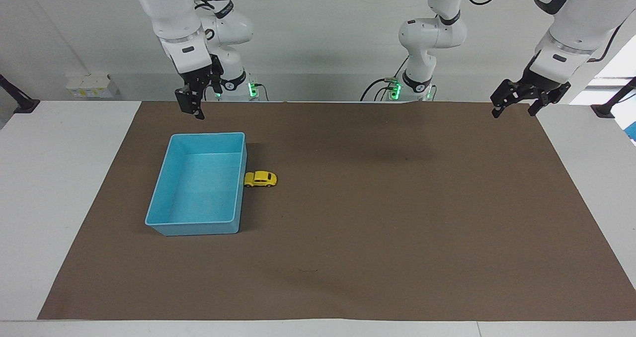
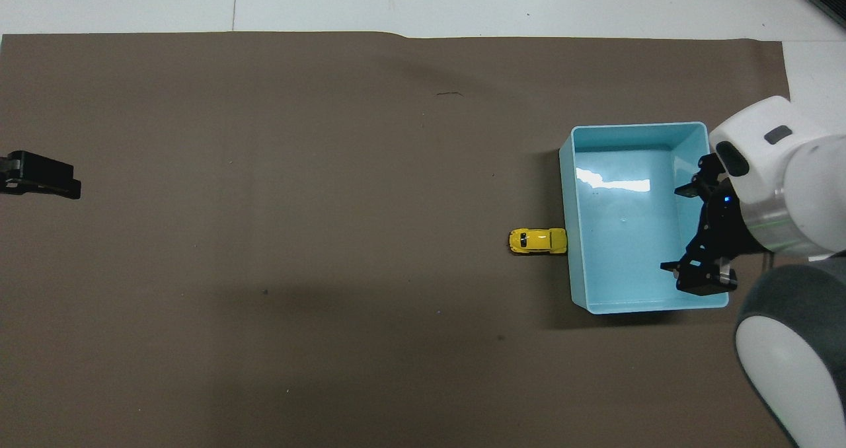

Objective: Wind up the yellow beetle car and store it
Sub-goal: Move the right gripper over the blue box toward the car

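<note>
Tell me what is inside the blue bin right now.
The blue bin holds nothing visible: its floor shows bare. The yellow beetle car sits outside against its wall. Overhead, the raised right gripper covers part of the bin's right side.

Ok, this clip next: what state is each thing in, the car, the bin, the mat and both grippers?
Yellow car: upright on its wheels, on the mat, its end against the bin's wall, not held.
Blue bin: upright, open-topped, nothing inside.
Brown mat: spread flat on the table.
Right gripper: open, raised over the bin.
Left gripper: open, raised at the mat's edge.
</note>
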Robot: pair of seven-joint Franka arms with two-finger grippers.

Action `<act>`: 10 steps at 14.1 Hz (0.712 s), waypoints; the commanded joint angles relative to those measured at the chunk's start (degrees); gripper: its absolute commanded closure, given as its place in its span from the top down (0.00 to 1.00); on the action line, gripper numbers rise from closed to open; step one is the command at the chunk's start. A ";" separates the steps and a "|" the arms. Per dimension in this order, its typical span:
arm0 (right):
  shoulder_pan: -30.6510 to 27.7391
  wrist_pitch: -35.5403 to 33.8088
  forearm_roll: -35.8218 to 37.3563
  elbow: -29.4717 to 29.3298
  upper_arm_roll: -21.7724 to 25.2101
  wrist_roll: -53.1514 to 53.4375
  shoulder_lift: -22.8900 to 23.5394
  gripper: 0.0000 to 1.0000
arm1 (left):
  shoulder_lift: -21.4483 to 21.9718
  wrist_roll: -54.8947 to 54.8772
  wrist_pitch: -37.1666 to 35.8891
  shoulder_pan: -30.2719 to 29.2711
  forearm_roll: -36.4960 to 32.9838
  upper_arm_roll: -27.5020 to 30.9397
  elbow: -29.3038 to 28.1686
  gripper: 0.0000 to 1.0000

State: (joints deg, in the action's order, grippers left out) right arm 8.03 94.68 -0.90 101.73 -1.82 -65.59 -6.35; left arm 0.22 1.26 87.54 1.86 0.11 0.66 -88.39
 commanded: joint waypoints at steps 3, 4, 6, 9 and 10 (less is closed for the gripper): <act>3.22 7.87 0.72 7.07 0.06 -6.48 2.48 1.00 | 0.22 0.67 -1.05 -0.27 -0.55 -0.22 0.32 1.00; 3.66 9.63 0.72 7.78 0.06 -6.83 3.88 1.00 | 0.31 0.67 -1.05 -0.36 -0.55 -0.22 0.32 1.00; 5.41 13.49 0.81 9.01 0.15 -7.53 6.34 1.00 | 0.31 0.67 -1.05 -0.45 -0.55 -0.05 0.32 1.00; 5.42 19.90 0.81 13.66 0.06 -7.62 6.88 1.00 | 0.22 0.67 -1.05 -0.36 -0.55 -0.14 0.32 1.00; 5.42 21.67 0.90 14.81 0.06 -7.71 6.79 1.00 | 0.22 0.67 -1.05 -0.36 -0.55 -0.14 0.32 1.00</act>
State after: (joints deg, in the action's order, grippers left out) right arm 13.64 112.88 -0.73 112.95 -1.87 -71.51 1.81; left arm 0.22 1.31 87.51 1.84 0.11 0.87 -88.39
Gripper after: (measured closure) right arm 0.000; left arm 0.000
